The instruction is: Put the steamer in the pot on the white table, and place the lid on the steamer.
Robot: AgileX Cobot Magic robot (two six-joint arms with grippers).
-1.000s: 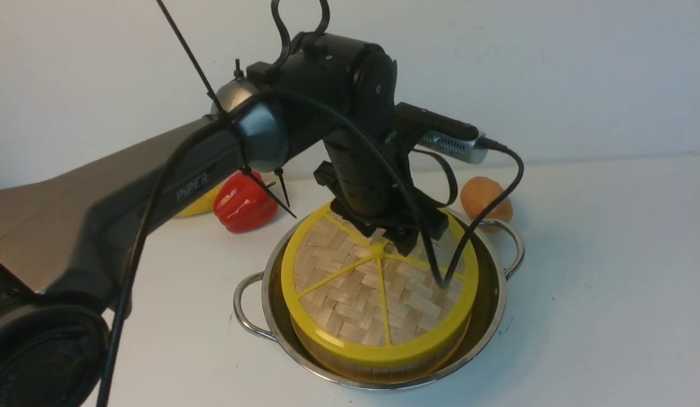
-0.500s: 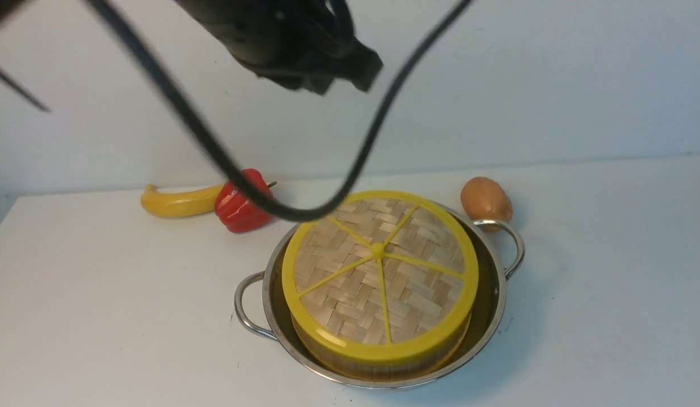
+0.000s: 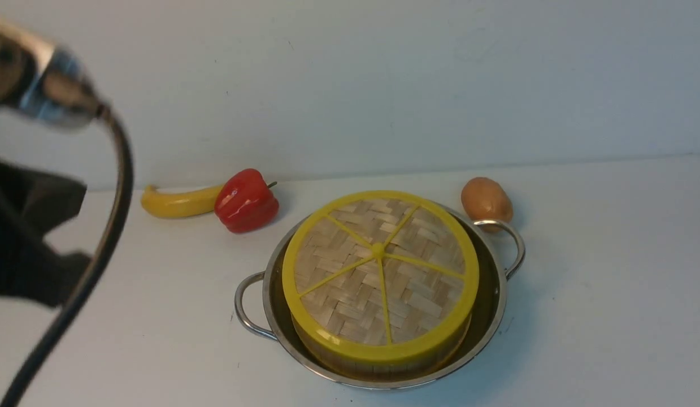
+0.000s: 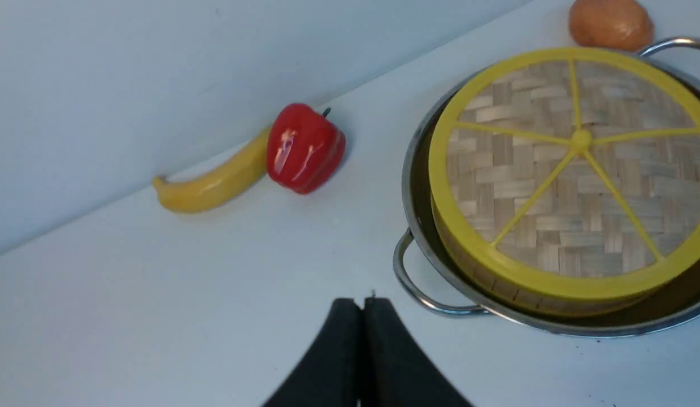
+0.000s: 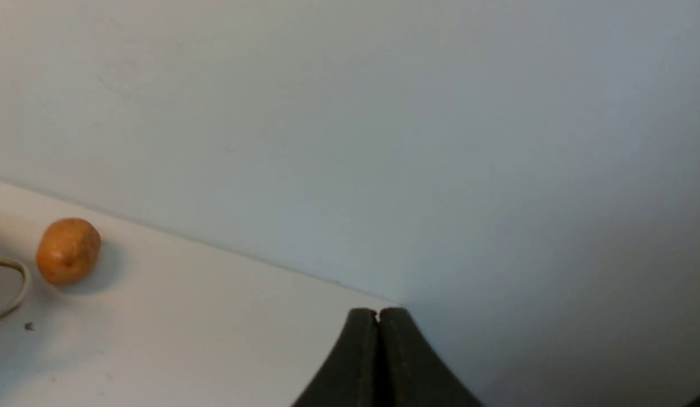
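Bamboo weave covers the whole top of the steamer (image 3: 378, 353) in the front view: the lid (image 3: 379, 271) lies flat on it, yellow rim over yellow rim, and the steamer stands inside the pot (image 3: 491, 316) on the white table (image 3: 609, 282). At the far left lie a banana (image 3: 177, 202) and a red pepper (image 3: 246, 200), touching each other; a potato (image 3: 486, 199) lies just beside the far right handle of the pot. The left arm is only a dark blur at the left edge, well apart from the pot.

From the left wrist view, the left gripper (image 4: 364, 308) has its two fingers pressed together with nothing between them, and it hangs over bare table to the left of the pot, near its left handle.

From the right wrist view, the right gripper (image 5: 378, 316) is also closed and empty, to the right of the potato and away from the pot.

To my judgement both steps are finished, and only the retreat of the arms is in hand. The next move calls for nothing delicate: keep both arms clear of the pot, so the lid is not disturbed.
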